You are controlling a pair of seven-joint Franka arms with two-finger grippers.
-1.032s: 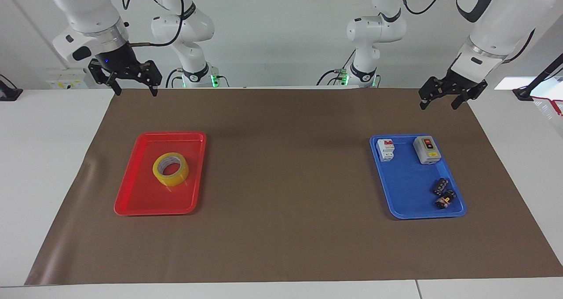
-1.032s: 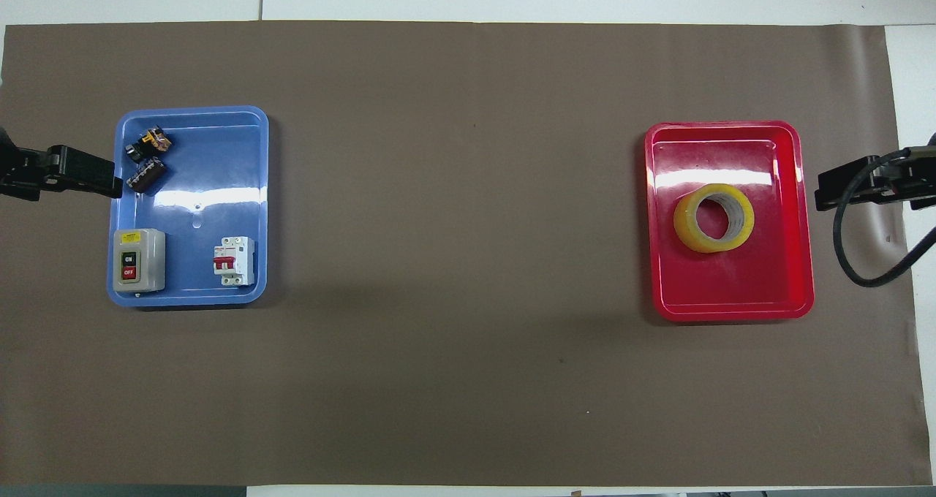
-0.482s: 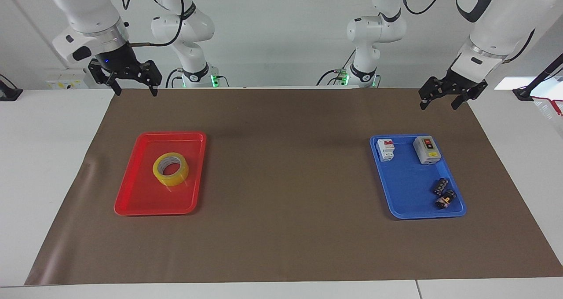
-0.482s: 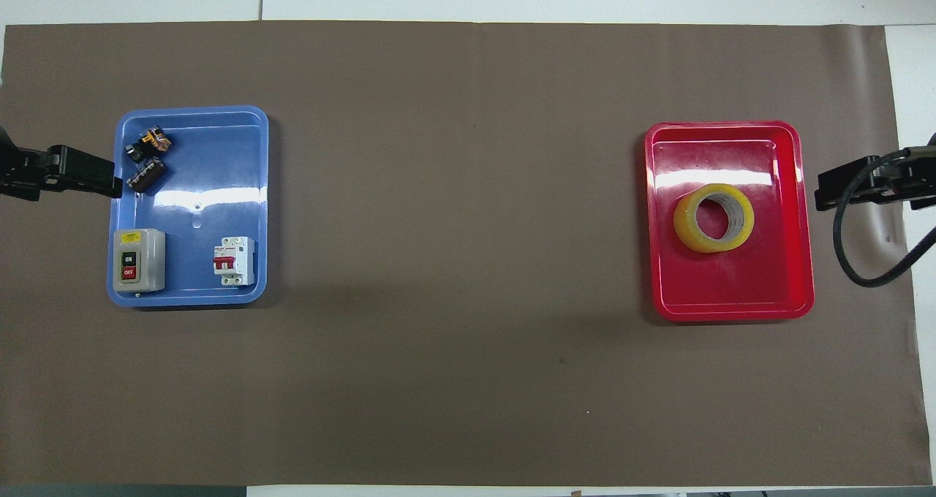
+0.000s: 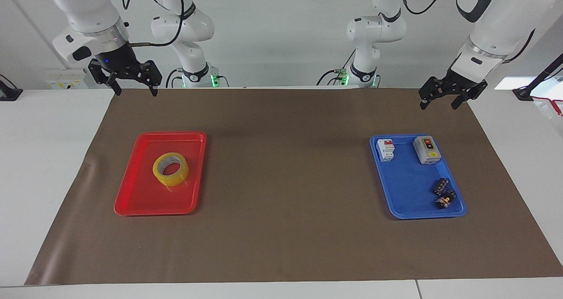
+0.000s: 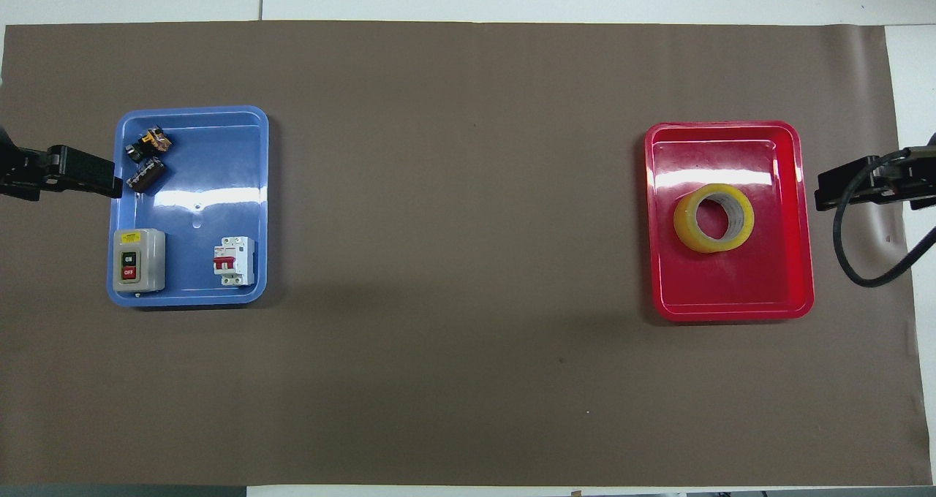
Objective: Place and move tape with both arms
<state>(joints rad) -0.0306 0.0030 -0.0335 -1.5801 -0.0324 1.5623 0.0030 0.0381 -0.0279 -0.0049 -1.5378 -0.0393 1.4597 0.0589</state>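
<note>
two glossy plastic trays sit well apart on a matte brown paper sheet (image 5: 286,180) covering the white desk (image 5: 44,158); the tape (image 5: 170,169), a translucent yellow ring with a pale core, lies flat in the red tray (image 5: 132,198) toward the right arm's end; the blue tray (image 5: 407,202) holds a grey boxy switch (image 5: 426,150), a white breaker (image 5: 385,150) and two small dark parts (image 5: 443,193); the right hand (image 5: 134,90) and left hand (image 5: 438,103) hang over the sheet's right and left sides, fingers apart, holding nothing.
</note>
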